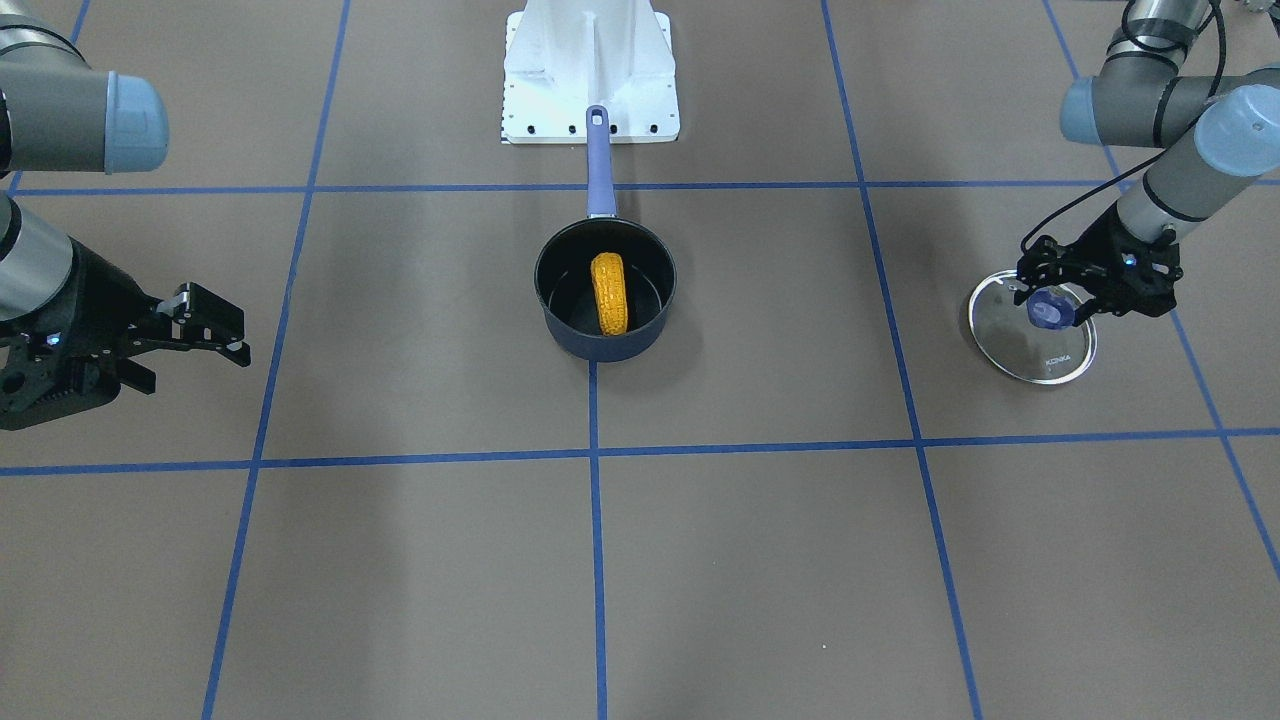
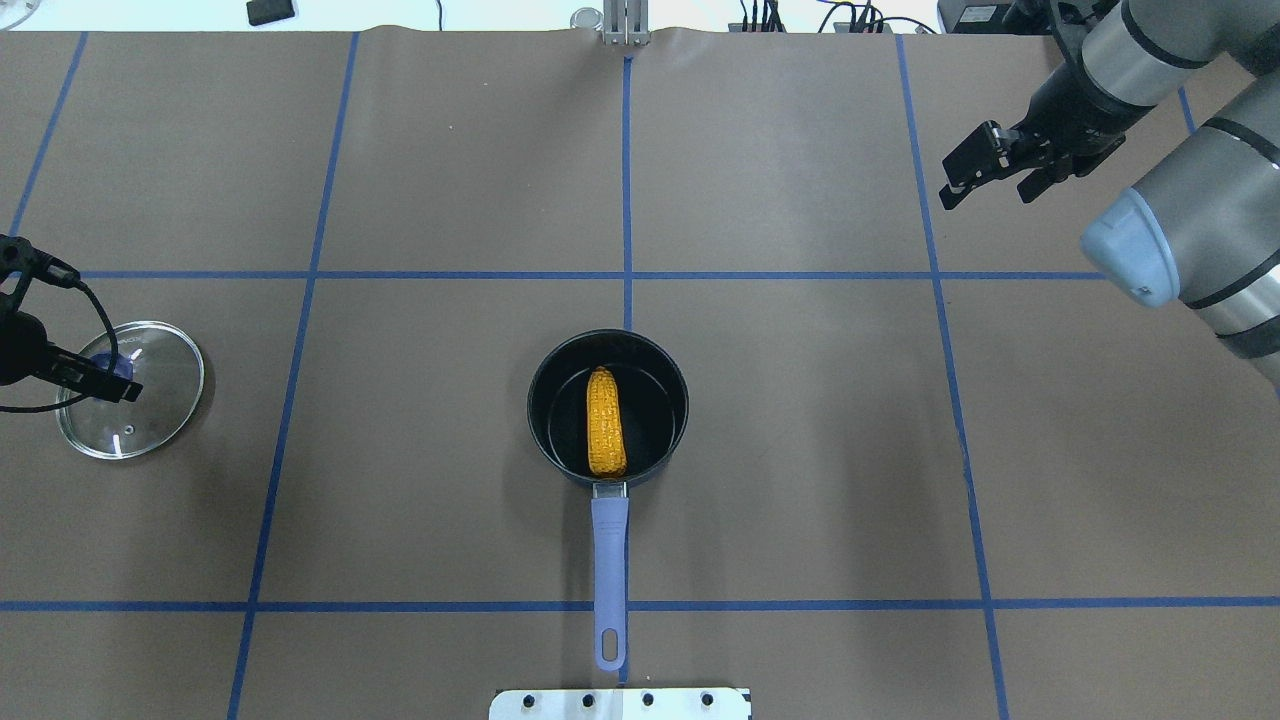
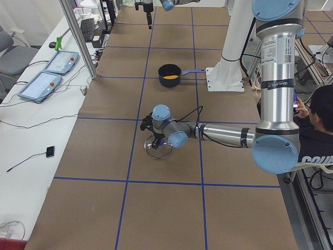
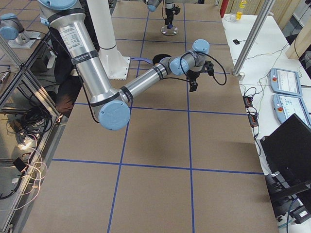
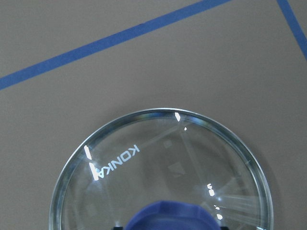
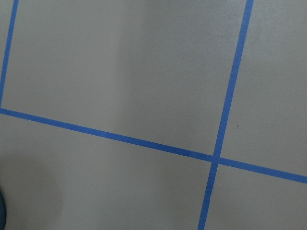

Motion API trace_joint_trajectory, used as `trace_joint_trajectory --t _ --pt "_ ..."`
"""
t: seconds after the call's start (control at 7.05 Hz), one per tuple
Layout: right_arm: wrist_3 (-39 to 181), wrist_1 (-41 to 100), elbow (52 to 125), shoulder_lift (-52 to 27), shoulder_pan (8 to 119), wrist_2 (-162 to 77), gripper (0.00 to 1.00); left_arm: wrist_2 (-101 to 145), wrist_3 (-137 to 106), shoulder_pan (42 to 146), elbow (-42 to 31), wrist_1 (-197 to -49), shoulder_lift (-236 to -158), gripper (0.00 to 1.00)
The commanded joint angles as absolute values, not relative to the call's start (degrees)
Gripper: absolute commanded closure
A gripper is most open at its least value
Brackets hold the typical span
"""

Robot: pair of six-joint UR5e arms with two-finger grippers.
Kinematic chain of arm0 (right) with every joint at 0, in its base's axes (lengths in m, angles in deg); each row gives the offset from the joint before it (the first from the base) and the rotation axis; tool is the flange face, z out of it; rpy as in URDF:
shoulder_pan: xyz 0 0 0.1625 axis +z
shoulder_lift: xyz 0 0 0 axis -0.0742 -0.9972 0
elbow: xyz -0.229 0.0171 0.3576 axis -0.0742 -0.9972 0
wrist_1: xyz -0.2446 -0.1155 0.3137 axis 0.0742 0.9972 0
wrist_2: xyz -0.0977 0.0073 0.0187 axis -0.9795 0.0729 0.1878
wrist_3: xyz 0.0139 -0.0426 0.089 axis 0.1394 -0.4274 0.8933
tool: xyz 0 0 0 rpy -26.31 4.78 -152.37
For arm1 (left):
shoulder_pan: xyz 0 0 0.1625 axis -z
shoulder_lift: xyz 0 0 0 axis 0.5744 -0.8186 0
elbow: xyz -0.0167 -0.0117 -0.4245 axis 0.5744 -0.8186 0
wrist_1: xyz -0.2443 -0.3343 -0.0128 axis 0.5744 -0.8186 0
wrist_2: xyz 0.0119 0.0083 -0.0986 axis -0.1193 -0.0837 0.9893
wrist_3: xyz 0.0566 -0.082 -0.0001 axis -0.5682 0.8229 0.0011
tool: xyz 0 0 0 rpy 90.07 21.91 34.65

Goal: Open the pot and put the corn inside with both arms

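Item: small dark navy saucepan (image 2: 548,425), lid off, w/ yellow-orange corn cob (image 2: 605,422) inside.
Detail: saucepan sits at table centre on brown table covering (image 2: 800,450) w/ blue tape grid, its long purple-blue handle (image 2: 610,540) pointing to white base plate (image 1: 590,70); corn cob lies in the black interior, in line w/ handle, tapered end away from it. Also: round glass lid (image 1: 1050,362) w/ blue knob (image 1: 1047,313) rests on the table well apart from saucepan, on robot's left side. Tools: left gripper (image 1: 1055,296) is down over the lid, fingers either side of knob, can't tell if they clamp it; right gripper (image 2: 985,182) hovers above the table on robot's right, well apart from saucepan, jaws spread, holding nothing.
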State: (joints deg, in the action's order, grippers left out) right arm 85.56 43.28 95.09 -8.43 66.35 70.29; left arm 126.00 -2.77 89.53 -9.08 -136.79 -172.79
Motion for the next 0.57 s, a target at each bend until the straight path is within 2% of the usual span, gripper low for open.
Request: trace_joint_trajectory --t 0.0,0.43 --pt "85.48 43.53 95.5 -8.89 69.97 72.97 0.0 129.18 -2.78 93.29 -12.78 -136.15 -171.81 0.02" --pt "79.96 43.18 96.47 -15.99 76.83 74.5 0.0 136.75 -14.5 108.92 -12.18 -135.7 -168.04 0.02"
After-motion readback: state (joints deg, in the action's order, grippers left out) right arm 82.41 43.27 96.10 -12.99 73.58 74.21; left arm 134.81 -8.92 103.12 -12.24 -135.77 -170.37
